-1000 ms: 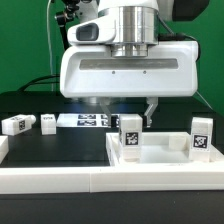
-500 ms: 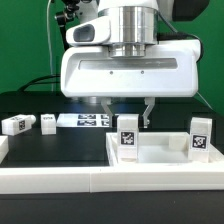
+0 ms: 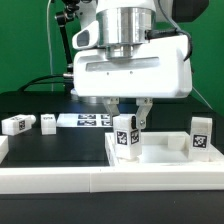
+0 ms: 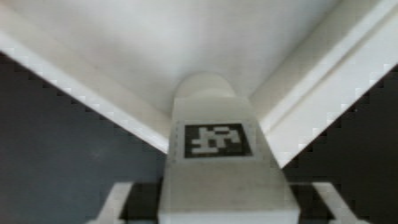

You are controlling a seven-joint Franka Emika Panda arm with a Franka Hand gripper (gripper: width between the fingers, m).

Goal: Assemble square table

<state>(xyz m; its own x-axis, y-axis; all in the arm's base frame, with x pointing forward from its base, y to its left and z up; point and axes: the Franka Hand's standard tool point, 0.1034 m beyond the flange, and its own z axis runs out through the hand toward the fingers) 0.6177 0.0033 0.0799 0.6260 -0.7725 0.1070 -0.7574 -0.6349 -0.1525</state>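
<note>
White arm (image 3: 130,70) slightly tilted, jaws gripping leg (image 3: 125,137)

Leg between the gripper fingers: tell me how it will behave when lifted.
The leg looks like stiff moulded plastic, so it probably won't flex in the gripper. It is small, so likely light. Standing tall and narrow on the tabletop, it may tip if nudged, and its smooth sides could slip.

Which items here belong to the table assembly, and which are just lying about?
Job:
- square tabletop
- leg clamped in the gripper
- second leg upright on the tabletop
- two legs lying loose

Lying about:
- marker board
- long white rail in front
</note>
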